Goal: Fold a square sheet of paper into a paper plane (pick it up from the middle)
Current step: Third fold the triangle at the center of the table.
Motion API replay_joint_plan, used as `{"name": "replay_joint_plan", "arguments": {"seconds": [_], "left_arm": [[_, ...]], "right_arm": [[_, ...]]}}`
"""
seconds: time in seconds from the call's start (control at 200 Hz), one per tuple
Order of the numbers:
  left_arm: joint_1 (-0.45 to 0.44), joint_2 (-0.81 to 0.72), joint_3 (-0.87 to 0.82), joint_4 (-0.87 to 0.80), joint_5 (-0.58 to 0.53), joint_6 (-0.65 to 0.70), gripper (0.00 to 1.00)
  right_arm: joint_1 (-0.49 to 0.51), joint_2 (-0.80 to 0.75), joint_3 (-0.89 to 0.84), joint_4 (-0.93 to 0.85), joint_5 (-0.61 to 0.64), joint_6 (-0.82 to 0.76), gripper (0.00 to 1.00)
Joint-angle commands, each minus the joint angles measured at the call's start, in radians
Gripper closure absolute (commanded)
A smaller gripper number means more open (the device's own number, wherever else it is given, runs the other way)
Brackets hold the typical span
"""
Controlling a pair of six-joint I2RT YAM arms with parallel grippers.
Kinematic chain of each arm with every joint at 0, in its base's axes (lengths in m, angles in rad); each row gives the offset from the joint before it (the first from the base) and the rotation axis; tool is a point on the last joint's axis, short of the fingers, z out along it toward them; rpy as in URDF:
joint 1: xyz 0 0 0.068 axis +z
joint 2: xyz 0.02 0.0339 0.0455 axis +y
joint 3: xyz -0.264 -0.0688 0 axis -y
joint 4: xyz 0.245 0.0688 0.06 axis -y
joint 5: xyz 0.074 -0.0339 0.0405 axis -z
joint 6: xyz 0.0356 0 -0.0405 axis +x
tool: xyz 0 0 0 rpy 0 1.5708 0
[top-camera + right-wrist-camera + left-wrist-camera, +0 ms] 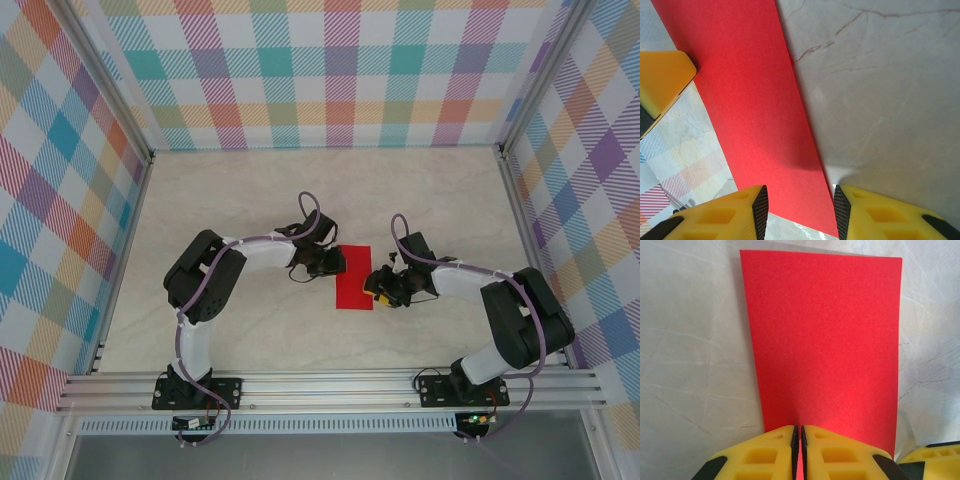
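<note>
Paper (354, 277) | left hand (798, 434) pinches one edge | right hand (800, 200) agape astride opposite edge

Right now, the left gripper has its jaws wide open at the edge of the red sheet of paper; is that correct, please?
Not quite. The left gripper is at the edge of the red sheet of paper, but its jaws are shut, pinching that edge between them, not wide open. The left wrist view shows it.

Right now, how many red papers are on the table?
1. The red paper lies mid-table between the left hand, which pinches its edge, and the right hand. I cannot tell if another hides underneath.
</note>
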Motion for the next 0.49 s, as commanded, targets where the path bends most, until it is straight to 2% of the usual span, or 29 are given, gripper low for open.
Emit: {"name": "replay_joint_plan", "arguments": {"seconds": [0.0, 0.26, 0.49], "left_arm": [[0.012, -0.009, -0.042, 0.009, 0.032, -0.019, 0.87], [0.033, -0.034, -0.101, 0.048, 0.052, -0.031, 0.86], [0.047, -0.041, -0.122, 0.054, 0.064, -0.021, 0.86]], "right_arm": [[0.003, -0.008, 0.005, 0.037, -0.022, -0.014, 0.58], [0.003, -0.014, 0.005, 0.046, -0.027, -0.006, 0.57], [-0.002, -0.042, 0.026, -0.007, 0.021, -0.029, 0.57]]}}
